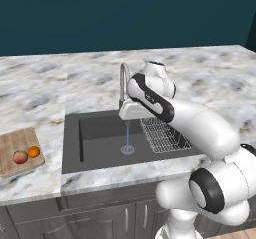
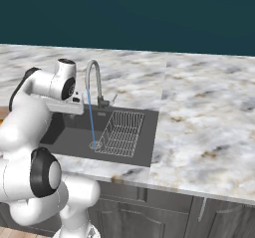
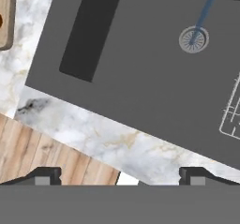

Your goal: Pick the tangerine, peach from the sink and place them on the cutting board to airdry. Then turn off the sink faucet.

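1. The tangerine (image 1: 33, 152) and the peach (image 1: 20, 157) lie side by side on the cutting board (image 1: 15, 142), which rests on the tabletop (image 1: 35, 98) to the left of the sink (image 1: 102, 148).
2. The fruit step appears complete; the step in hand is judged to be shutting off the sink faucet (image 1: 123, 80), as water (image 1: 128, 135) runs to the drain (image 3: 193, 39).
3. The pincer (image 3: 119, 177) is fully open and empty, above the sink.
4. The next move calls for reaching the faucet's handle behind the sink.
5. The wire rack (image 2: 121, 132) occupies the sink's right side; the tabletop beyond the sink offers open room.
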Robot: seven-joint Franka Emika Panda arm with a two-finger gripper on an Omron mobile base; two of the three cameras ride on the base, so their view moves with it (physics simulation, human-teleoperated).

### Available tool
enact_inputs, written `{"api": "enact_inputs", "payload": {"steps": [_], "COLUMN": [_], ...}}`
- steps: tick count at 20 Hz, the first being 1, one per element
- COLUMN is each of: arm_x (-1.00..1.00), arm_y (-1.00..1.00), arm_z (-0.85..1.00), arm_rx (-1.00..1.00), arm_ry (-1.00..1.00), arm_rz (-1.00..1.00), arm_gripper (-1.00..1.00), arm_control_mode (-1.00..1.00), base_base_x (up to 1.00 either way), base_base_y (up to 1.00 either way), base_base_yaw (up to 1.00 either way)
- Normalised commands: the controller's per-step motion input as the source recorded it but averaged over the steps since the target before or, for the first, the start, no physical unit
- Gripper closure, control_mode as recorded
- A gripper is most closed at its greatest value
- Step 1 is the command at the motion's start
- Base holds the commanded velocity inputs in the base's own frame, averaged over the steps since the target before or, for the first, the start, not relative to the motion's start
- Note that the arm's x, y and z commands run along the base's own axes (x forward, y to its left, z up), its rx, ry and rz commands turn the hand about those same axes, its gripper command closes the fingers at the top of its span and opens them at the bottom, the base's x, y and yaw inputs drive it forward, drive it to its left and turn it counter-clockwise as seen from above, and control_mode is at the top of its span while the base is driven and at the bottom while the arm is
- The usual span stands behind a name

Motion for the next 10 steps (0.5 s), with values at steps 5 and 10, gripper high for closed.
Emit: {"api": "enact_inputs", "payload": {"steps": [5,10], "arm_x": [0.0,0.0], "arm_y": [-0.55,-0.51], "arm_z": [-0.01,-0.07], "arm_rx": [-0.02,0.0], "arm_ry": [0.0,-0.02], "arm_rz": [-0.01,0.0], "arm_gripper": [-1.0,-1.0], "arm_control_mode": [-1.0,-1.0], "base_base_x": [0.0,0.0], "base_base_y": [0.0,0.0], "base_base_yaw": [0.0,0.0]}}
